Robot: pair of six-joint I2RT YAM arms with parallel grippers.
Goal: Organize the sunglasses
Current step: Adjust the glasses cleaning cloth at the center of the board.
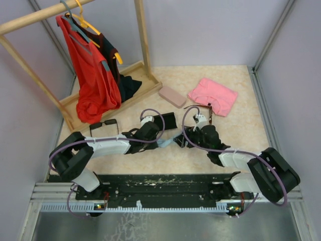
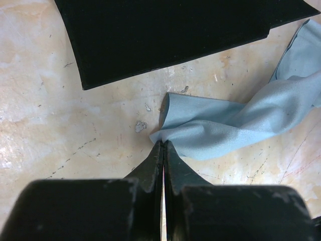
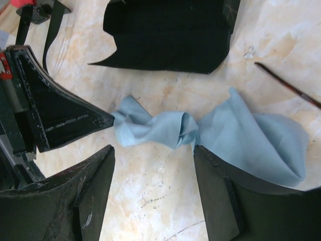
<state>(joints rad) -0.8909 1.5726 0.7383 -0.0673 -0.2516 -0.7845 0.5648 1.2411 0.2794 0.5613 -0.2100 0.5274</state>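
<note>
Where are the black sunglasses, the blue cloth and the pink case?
black sunglasses (image 1: 104, 123): top external view, on the bridge.
blue cloth (image 3: 168, 129): right wrist view, on its twisted middle.
pink case (image 1: 172, 96): top external view, middle of its top face.

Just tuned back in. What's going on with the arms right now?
The left gripper is shut on one end of a light blue cloth, which lies twisted between the two grippers. The right gripper stands open astride the cloth's middle and grips nothing. Neither pair of glasses is being handled: the black-framed sunglasses lie off to the left, and the reddish-brown pair lies just beyond the cloth on the right.
</note>
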